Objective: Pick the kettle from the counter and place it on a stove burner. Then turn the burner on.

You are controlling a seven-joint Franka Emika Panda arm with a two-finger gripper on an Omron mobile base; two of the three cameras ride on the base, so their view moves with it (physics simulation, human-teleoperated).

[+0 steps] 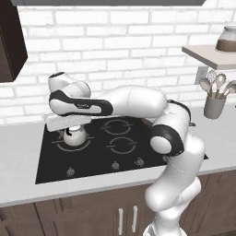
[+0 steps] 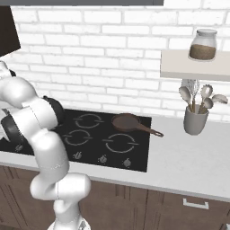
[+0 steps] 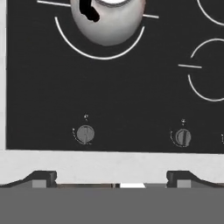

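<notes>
The small silvery-white kettle [image 1: 75, 136] with its black handle stands upright on the large front-left stove burner [image 1: 73, 145] of the black cooktop. In the hand view the kettle [image 3: 109, 22] sits at the top edge, inside the burner's ring [image 3: 100, 57]. My gripper [image 3: 111, 178] is open with nothing between its fingers, which stand wide apart over the cooktop's front edge. It is apart from the kettle. In the left base view the gripper [image 1: 64, 123] hovers just above and slightly left of the kettle. The light grey counter [image 1: 23, 152] surrounds the cooktop.
Control knobs [image 3: 85, 134] [image 3: 183, 137] line the cooktop's front strip. A dark brown frying pan [image 2: 128, 122] rests on the back right burner. A grey utensil holder [image 2: 196, 119] stands on the counter to the right, below a shelf [image 2: 193, 67] carrying a jar [image 2: 203, 45].
</notes>
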